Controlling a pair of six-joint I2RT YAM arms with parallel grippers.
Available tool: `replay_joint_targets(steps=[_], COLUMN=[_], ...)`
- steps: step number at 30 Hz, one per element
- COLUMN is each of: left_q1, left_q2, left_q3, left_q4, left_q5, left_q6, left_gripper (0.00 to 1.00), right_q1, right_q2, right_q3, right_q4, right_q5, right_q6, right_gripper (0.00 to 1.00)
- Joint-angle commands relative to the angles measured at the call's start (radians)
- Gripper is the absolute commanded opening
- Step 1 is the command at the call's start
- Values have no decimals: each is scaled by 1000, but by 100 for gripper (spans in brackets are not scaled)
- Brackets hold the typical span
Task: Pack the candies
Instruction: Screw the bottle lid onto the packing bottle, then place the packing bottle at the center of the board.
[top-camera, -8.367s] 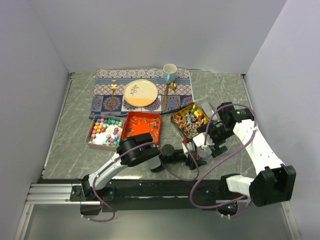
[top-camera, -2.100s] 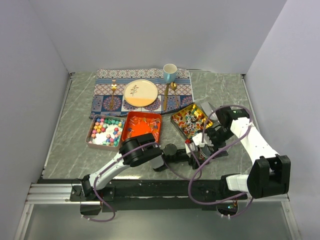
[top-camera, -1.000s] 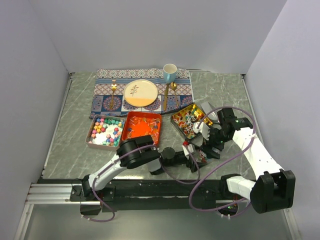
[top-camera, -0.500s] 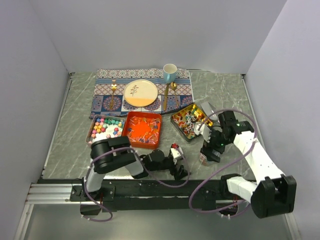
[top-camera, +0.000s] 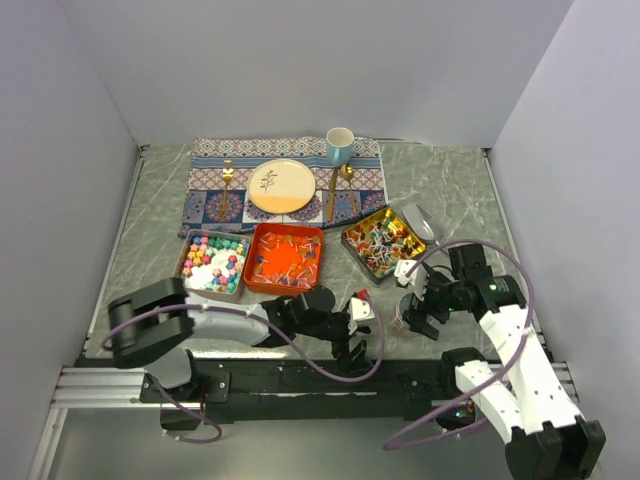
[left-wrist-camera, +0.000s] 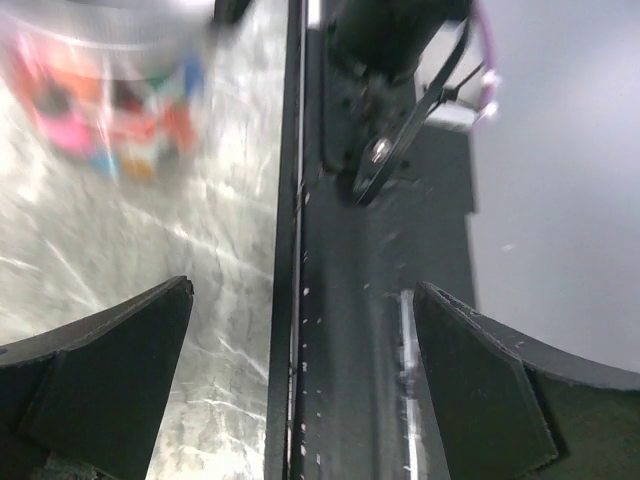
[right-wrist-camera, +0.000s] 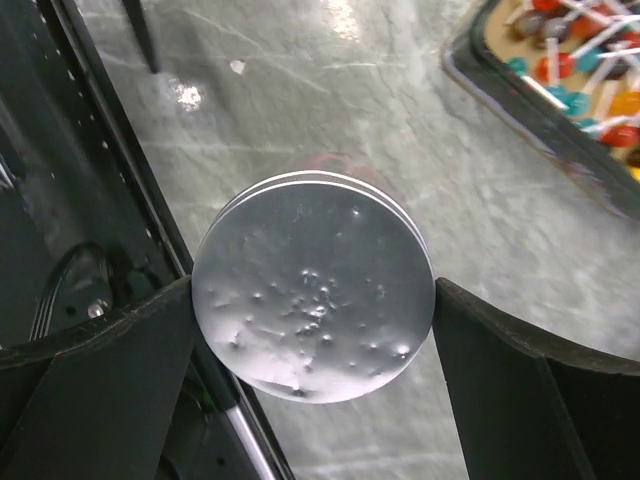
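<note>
R gripper (right-wrist-camera: 314, 292) is tilted, holding a lidded jar (right-wrist-camera: 310, 335). Its fingers are spread wide, one sitting on either side of the silver lid. The jar is held between them.

The jar is held tilted above the marble table (right-wrist-camera: 330, 90), btwn the gold tin (top-camera: 356, 259) and the black base rail (left-wrist-camera: 345, 300).

L gripper (left-wrist-camera: 300, 330) is also gaping wide w/ nothing btwn its fingers, pointing mostly sideways over that rail. In its view the jar is showing only as a blur of colours at top left, so it's off to one side & apart.

Most candies are lying in 3 open tins in a row beyond the arms:
- pastel candies (top-camera: 210, 262) in the pink tin (top-camera: 181, 264)
- red-orange candies (top-camera: 288, 260) in the orange tin (top-camera: 251, 262)
- lollipops (top-camera: 382, 240) in the gold tin

Some coloured pieces are showing through the jar's glass, too blurred to sort.

Key relation: the jar's long axis is tilted, in line w/ R gripper's line of sight, lid centred btwn its fingers. R arm is much nearer than L.

Judging by this, the jar is looking capped, and R is already holding it off the table.
</note>
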Motion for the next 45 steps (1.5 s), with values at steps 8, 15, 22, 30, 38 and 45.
replay_joint_targets(steps=[8,15,22,30,38,45], left_q1=[80,231,261,257,214,189], left_q2=[-225,-143,-130,-53,49,131], left_q3=[54,195,188,169,226,279], left_q4=[-255,-242,-164,-11,87,86], left_q5=[21,105,95,171,193,122], left_q6=[82,151,125,237,205,168], left_gripper=[96,96,1,1,1,1], right_q1=[6,7,7,12,10,9], right_q2=[96,-30,-16,44,47,55], right_q3=[-26,-115,-129,-126,-149,-147], right_q4=[323,407,424,455,479,464], right_q5=[-173,-172,-161,-158,-140,-138], right_q6=[184,282,281,317,320,310], right_gripper=[100,100,100,100,100,100])
